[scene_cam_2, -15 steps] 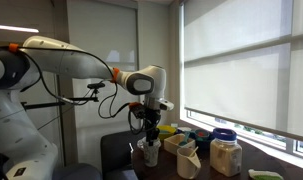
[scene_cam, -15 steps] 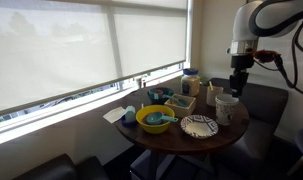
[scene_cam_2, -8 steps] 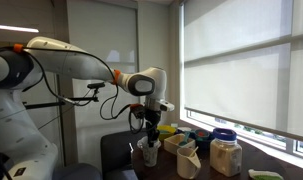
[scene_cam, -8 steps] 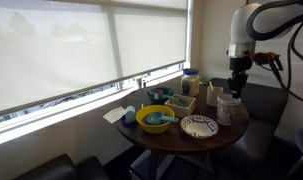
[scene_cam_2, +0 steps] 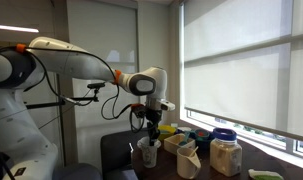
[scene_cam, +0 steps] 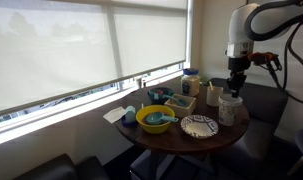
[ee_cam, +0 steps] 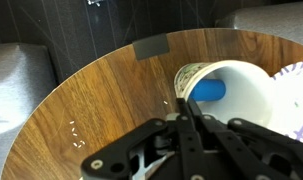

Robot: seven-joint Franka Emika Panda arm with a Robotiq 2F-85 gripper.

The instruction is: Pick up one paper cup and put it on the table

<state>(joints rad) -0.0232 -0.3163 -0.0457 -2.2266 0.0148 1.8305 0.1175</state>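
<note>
The white paper cup [ee_cam: 246, 95] stands upright on the round dark wooden table [ee_cam: 101, 90], with something blue down inside it. It also shows in both exterior views [scene_cam: 228, 110] [scene_cam_2: 148, 153]. My gripper [ee_cam: 185, 108] comes down from above, and its two fingers are pinched together on the cup's near rim. In both exterior views the gripper [scene_cam: 234, 88] [scene_cam_2: 151, 136] hangs straight over the cup at the table's edge.
A yellow bowl [scene_cam: 156, 119], a patterned plate [scene_cam: 199, 126], a blue-lidded jar [scene_cam: 191, 80] and an open box crowd the table. A dark padded bench [ee_cam: 16, 80] lies beside the table. The window wall is behind.
The gripper has closed on the cup's rim. The gripper stays at the cup's rim and the cup stays on the table.
</note>
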